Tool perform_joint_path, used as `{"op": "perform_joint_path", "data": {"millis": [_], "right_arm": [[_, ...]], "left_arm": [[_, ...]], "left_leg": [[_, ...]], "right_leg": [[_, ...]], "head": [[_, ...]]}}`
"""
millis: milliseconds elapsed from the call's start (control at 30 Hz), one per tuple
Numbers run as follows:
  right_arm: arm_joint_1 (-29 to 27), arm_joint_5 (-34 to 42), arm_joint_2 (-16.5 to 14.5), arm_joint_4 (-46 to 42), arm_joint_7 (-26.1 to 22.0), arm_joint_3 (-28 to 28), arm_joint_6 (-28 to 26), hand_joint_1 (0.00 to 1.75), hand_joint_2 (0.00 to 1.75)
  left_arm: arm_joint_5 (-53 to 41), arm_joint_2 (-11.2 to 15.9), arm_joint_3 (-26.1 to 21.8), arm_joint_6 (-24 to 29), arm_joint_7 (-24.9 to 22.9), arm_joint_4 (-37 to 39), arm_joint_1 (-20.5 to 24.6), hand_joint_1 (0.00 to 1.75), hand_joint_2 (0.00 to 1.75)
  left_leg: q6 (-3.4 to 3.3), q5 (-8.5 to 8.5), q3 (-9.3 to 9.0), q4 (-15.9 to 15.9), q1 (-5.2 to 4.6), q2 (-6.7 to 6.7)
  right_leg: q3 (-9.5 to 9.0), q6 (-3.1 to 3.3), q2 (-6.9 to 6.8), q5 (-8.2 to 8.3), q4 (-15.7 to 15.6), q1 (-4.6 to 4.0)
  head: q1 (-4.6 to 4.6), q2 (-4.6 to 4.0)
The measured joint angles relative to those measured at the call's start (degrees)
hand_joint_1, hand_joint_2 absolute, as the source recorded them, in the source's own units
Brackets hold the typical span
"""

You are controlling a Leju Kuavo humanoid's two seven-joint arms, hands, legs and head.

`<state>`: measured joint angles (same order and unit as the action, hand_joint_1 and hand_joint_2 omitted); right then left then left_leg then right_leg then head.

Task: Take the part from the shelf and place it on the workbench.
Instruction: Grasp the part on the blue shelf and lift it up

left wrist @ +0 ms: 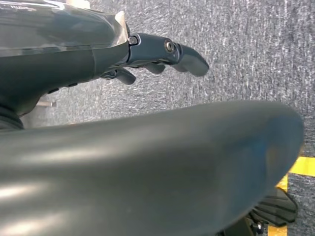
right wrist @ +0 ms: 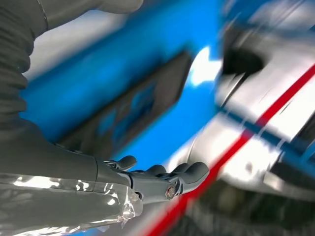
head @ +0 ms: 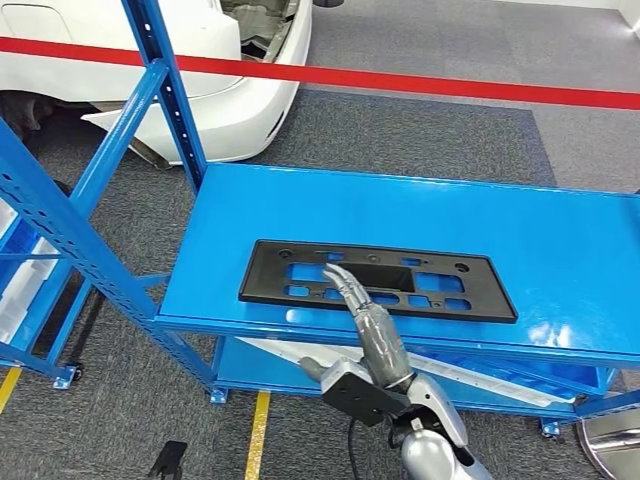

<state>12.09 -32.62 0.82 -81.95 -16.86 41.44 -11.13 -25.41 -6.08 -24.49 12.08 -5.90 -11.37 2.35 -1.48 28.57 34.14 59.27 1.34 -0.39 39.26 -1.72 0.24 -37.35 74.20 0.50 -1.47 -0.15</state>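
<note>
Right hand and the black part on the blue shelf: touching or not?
Cannot tell. In the head view the right hand overlaps the black part, its fingers extended over it, but height above it is unclear; the right wrist view is blurred and shows no plain contact.

Right hand [head: 375, 335]: dark grey segmented fingers [right wrist: 163, 174], small silver screw at a knuckle, grey ribbed wrist cover, clear plastic wrap. Silver arm, black cable. Left hand [left wrist: 163, 54] dark grey.

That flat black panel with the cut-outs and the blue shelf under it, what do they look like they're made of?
The flat black rectangular panel looks like moulded plastic: matte, thin, with neat rectangular openings. The glossy blue shelf looks like painted sheet metal: smooth, with light reflections and perforated blue uprights beside it. Neither can be confirmed by sight alone.
</note>
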Motion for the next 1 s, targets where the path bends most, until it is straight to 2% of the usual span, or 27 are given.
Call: {"op": "perform_joint_path", "data": {"millis": [33, 67, 133, 167, 200, 267, 333, 400, 467, 500, 533, 567, 633, 667, 700, 800, 867, 933, 967, 1000], "right_arm": [[0.50, -5.53, 0.36, 0.29, 1.88, 0.25, -2.79, 0.00, 1.75], [1.08, -11.09, 0.73, 0.65, 3.85, 0.52, -5.31, 0.00, 1.75], [2.46, -19.81, 1.47, 1.60, 7.07, 0.95, -8.65, 0.00, 1.75], [3.10, -23.13, 1.82, 2.17, 8.30, 1.09, -9.72, 0.00, 1.75], [3.61, -25.80, 2.15, 2.75, 9.29, 1.16, -10.54, 0.00, 1.75], [4.27, -29.81, 2.64, 3.68, 10.74, 1.23, -11.63, 0.00, 1.75], [4.78, -31.78, 2.95, 4.32, 11.65, 1.33, -11.42, 0.00, 1.75], [5.48, -31.94, 3.34, 5.02, 12.36, 1.61, -9.14, 0.00, 1.75], [6.19, -31.04, 4.09, 5.97, 12.88, 1.99, -5.82, 0.00, 1.75], [6.46, -30.42, 4.57, 6.46, 13.07, 2.15, -4.48, 0.00, 1.75], [6.69, -29.87, 5.04, 6.87, 13.21, 2.25, -3.66, 0.00, 1.75], [6.94, -29.40, 5.49, 7.22, 13.33, 2.31, -3.12, 0.00, 1.75], [7.45, -28.77, 6.20, 7.69, 13.51, 2.35, -2.64, 0.00, 1.75], [7.68, -28.53, 6.51, 7.86, 13.60, 2.37, -2.45, 0.00, 1.75], [7.88, -28.24, 6.81, 8.01, 13.68, 2.40, -2.17, 0.00, 1.75], [8.37, -26.68, 7.60, 8.27, 13.78, 2.44, -0.37, 0.00, 1.75], [8.91, -25.60, 8.07, 8.34, 13.81, 2.38, 0.87, 0.00, 1.75], [9.46, -24.82, 8.47, 8.46, 13.83, 2.32, 1.77, 0.00, 1.75], [9.59, -24.54, 8.65, 8.58, 13.84, 2.31, 2.14, 0.00, 1.75], [9.61, -24.33, 8.78, 8.72, 13.84, 2.32, 2.40, 0.00, 1.75]], "left_arm": [[-0.18, 0.00, -0.20, -0.16, 0.08, 0.00, -0.05, 0.00, 0.00], [-0.46, 0.00, -0.36, -0.33, 0.16, 0.00, -0.08, 0.00, 0.00], [-0.91, -0.03, -0.57, -0.66, 0.34, 0.00, -0.08, 0.00, 0.00], [-1.12, -0.04, -0.63, -0.79, 0.44, 0.00, -0.06, 0.00, 0.00], [-1.28, -0.06, -0.70, -0.91, 0.50, 0.00, -0.03, 0.00, 0.00], [-1.75, -0.08, -0.85, -1.10, 0.61, 0.00, -0.03, 0.00, 0.00], [-2.09, -0.07, -0.99, -1.17, 0.82, 0.00, -0.03, 0.00, 0.00], [-2.22, -0.03, -1.18, -1.19, 1.11, 0.00, 0.03, 0.00, 0.00], [-2.52, 0.03, -1.42, -1.19, 1.22, 0.00, -0.04, 0.00, 0.00], [-2.71, 0.07, -1.54, -1.16, 1.22, 0.00, -0.12, 0.00, 0.00], [-2.87, 0.12, -1.65, -1.14, 1.23, 0.00, -0.21, 0.00, 0.00], [-2.97, 0.18, -1.75, -1.11, 1.24, 0.00, -0.26, 0.00, 0.00], [-3.06, 0.34, -1.94, -1.09, 1.27, 0.01, -0.23, 0.00, 0.00], [-3.10, 0.39, -2.00, -1.09, 1.28, 0.01, -0.17, 0.00, 0.00], [-3.19, 0.42, -2.02, -1.11, 1.29, 0.01, -0.12, 0.00, 0.00], [-3.75, 0.48, -2.06, -1.24, 1.27, 0.00, -0.17, 0.00, 0.00], [-4.10, 0.53, -2.11, -1.28, 1.24, 0.00, -0.13, 0.00, 0.00], [-4.19, 0.53, -2.13, -1.28, 1.22, 0.00, 0.03, 0.00, 0.00], [-4.19, 0.52, -2.13, -1.27, 1.22, 0.00, 0.07, 0.00, 0.00], [-4.19, 0.53, -2.13, -1.25, 1.21, 0.00, 0.05, 0.00, 0.00]], "left_leg": [[-0.02, 0.16, -0.22, 0.01, -0.03, -0.06], [0.02, 0.37, -0.53, 0.01, -0.07, -0.13], [0.21, 0.80, -1.16, -0.04, -0.22, -0.25], [0.38, 0.95, -1.33, -0.09, -0.26, -0.27], [0.59, 1.03, -1.38, -0.14, -0.27, -0.28], [1.16, 1.06, -1.38, -0.37, -0.24, -0.23], [1.73, 1.74, -1.17, 0.14, -0.25, -0.12], [2.10, 4.20, 0.92, 4.47, -0.21, -0.07], [2.41, 7.08, 4.93, 12.02, -0.16, -0.07], [2.56, 7.47, 6.46, 14.56, -0.11, -0.06], [2.66, 6.70, 7.02, 15.03, -0.06, -0.05], [2.73, 4.88, 6.48, 13.19, 0.04, -0.03], [2.82, 0.67, 3.47, 6.01, 0.20, 0.07], [2.65, -0.42, 2.17, 3.06, 0.20, 0.11], [2.40, -0.78, 1.43, 1.38, 0.14, 0.11], [1.28, -0.42, 1.14, 0.75, -0.09, -0.03], [0.62, -0.44, 0.95, 0.58, 0.02, -0.03], [0.21, -0.36, 0.83, 0.51, 0.08, -0.01], [0.08, -0.30, 0.81, 0.51, 0.04, -0.01], [-0.01, -0.25, 0.78, 0.51, -0.04, -0.02]], "right_leg": [[0.41, 0.06, 0.00, 1.30, -0.31, -0.01], [-0.28, 0.26, 0.00, 3.64, -2.94, -0.03], [-2.99, 0.95, 0.03, 8.30, -10.45, -0.27], [-4.02, 1.34, 0.03, 9.52, -13.09, -0.46], [-4.54, 1.69, 0.04, 9.83, -14.39, -0.67], [-4.78, 2.27, 0.05, 9.50, -15.08, -0.83], [-5.22, 2.81, -0.05, 9.49, -16.05, -0.53], [-5.62, 3.14, -0.19, 9.63, -16.70, -0.20], [-5.70, 3.27, -0.22, 9.54, -16.71, -0.17], [-5.76, 3.28, -0.22, 9.46, -16.69, -0.16], [-5.86, 3.22, -0.18, 9.34, -16.64, -0.13], [-6.03, 3.08, -0.13, 9.17, -16.57, -0.07], [-6.44, 2.53, 0.00, 8.59, -16.25, 0.00], [-6.48, 2.19, 0.05, 8.33, -15.98, -0.06], [-6.46, 1.86, 0.07, 8.15, -15.78, -0.14], [-6.43, 1.20, 0.04, 7.98, -15.67, -0.07], [-5.67, 0.73, -0.03, 6.57, -13.74, 0.10], [-2.85, 0.30, -0.08, 3.51, -7.80, 0.15], [-0.73, 0.19, -0.08, 1.94, -3.71, 0.15], [1.06, 0.16, -0.08, 1.09, -0.49, 0.15]], "head": [[-0.01, 0.01], [-0.01, 0.01], [-0.04, 0.01], [-0.06, 0.01], [-0.10, 0.01], [-0.14, 0.00], [-0.16, 0.00], [-0.22, 0.00], [-0.23, 0.00], [-0.23, 0.00], [-0.23, 0.00], [-0.23, 0.00], [-0.25, 0.00], [-0.27, 0.00], [-0.26, 0.00], [-0.21, 0.00], [-0.14, 0.00], [-0.08, 0.00], [-0.08, 0.00], [-0.08, 0.00]]}}
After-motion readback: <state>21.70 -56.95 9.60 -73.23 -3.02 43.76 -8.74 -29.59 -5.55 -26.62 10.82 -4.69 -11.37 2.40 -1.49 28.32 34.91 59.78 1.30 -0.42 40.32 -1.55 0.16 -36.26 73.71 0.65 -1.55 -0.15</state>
